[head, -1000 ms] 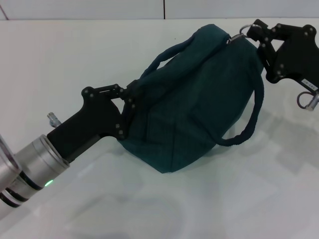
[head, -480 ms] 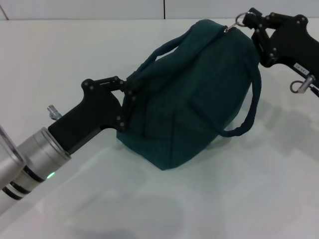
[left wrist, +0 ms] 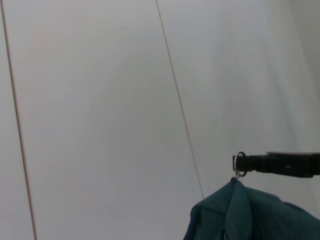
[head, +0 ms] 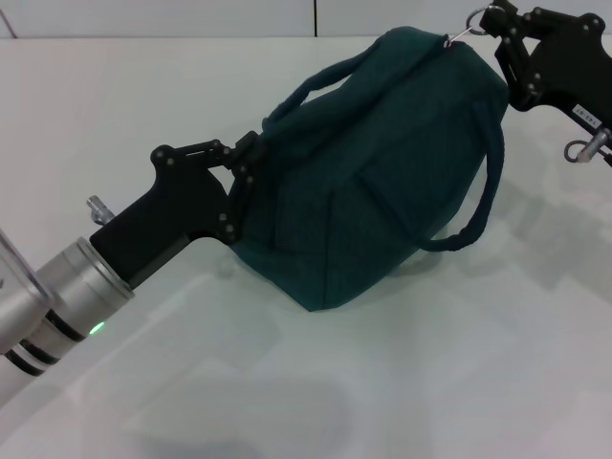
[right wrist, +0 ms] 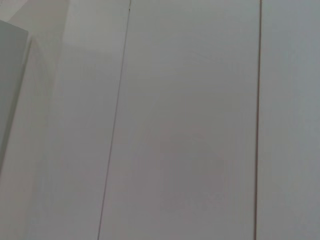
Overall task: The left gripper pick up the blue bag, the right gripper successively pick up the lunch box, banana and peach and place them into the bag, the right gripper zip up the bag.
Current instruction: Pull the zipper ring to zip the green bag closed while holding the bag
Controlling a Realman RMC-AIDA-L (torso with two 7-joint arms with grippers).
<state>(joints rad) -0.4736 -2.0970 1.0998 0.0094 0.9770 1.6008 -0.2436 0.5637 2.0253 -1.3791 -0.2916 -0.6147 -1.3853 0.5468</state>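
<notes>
The blue bag (head: pixel 382 163) lies tilted on the white table, its top seam closed and one rope handle (head: pixel 486 201) hanging off its right side. My left gripper (head: pixel 251 177), on the silver wrist with the green light, is shut on the bag's left end. At the bag's far top corner my right gripper (head: pixel 486 17) is shut on the metal ring of the zipper pull (head: pixel 472 19). The left wrist view shows the bag's top (left wrist: pixel 250 215) with that ring (left wrist: pixel 240 163) held at the right gripper's fingertips (left wrist: pixel 260 163). The lunch box, banana and peach are out of view.
The white table (head: pixel 143 105) stretches around the bag, with a white wall behind it. The right wrist view shows only white panels (right wrist: pixel 190 125) with thin seams.
My right gripper has moved forward and a little to the right with the zipper ring, drawing the bag's far corner along. The left gripper has held its grip, shifting only slightly.
</notes>
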